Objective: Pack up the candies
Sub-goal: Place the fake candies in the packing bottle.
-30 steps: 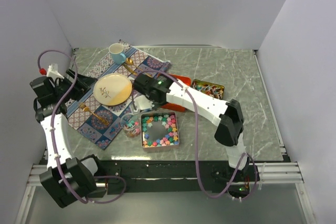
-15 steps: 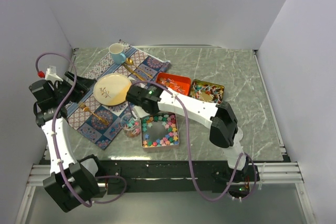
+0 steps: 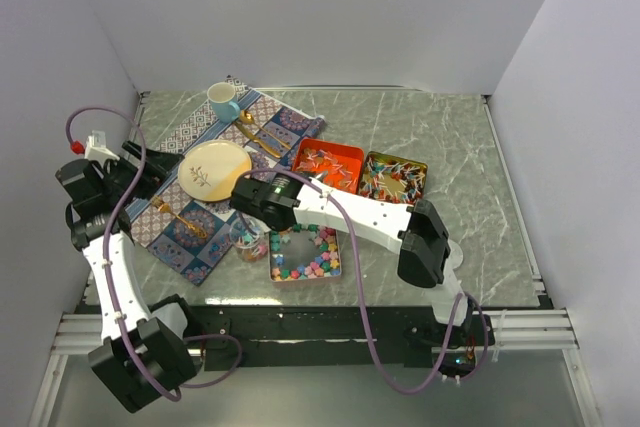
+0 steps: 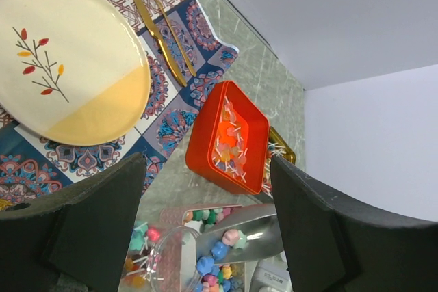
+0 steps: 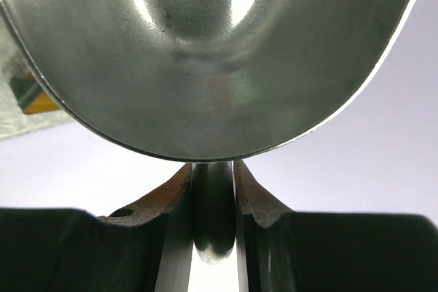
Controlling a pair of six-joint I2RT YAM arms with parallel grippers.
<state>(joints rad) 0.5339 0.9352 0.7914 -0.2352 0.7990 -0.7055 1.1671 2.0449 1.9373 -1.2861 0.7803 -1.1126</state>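
The right gripper (image 5: 213, 186) is clamped tight on the thin handle of a silver scoop (image 5: 205, 52), 1 dark finger pressing each side. The scoop's bowl juts straight ahead of the fingers and fills the wrist view with its shiny underside.

Seen from above, this gripper is stretched in over the middle of the table (image 3: 450, 127). The scoop's tip points away from a clear cup (image 3: 248, 240).

A few pastel star candies (image 4: 229, 237) sit in the scoop's bowl, and more lie in the cup. Many more lie along the walls of a square tin (image 3: 305, 280) just beside the gripper, toward the arm bases. Ahead of the gripper, a red tin (image 4: 205, 152) and a gold tin (image 3: 424, 167) hold thin wrapped pieces.

The left gripper (image 4: 207, 169) hovers with its 2 fingers (image 4: 96, 217) wide apart, holding nothing. A cream and yellow plate (image 4: 68, 52) on a patterned placemat (image 4: 171, 128) lies ahead of it to the left. The red tin lies straight ahead between its fingers.
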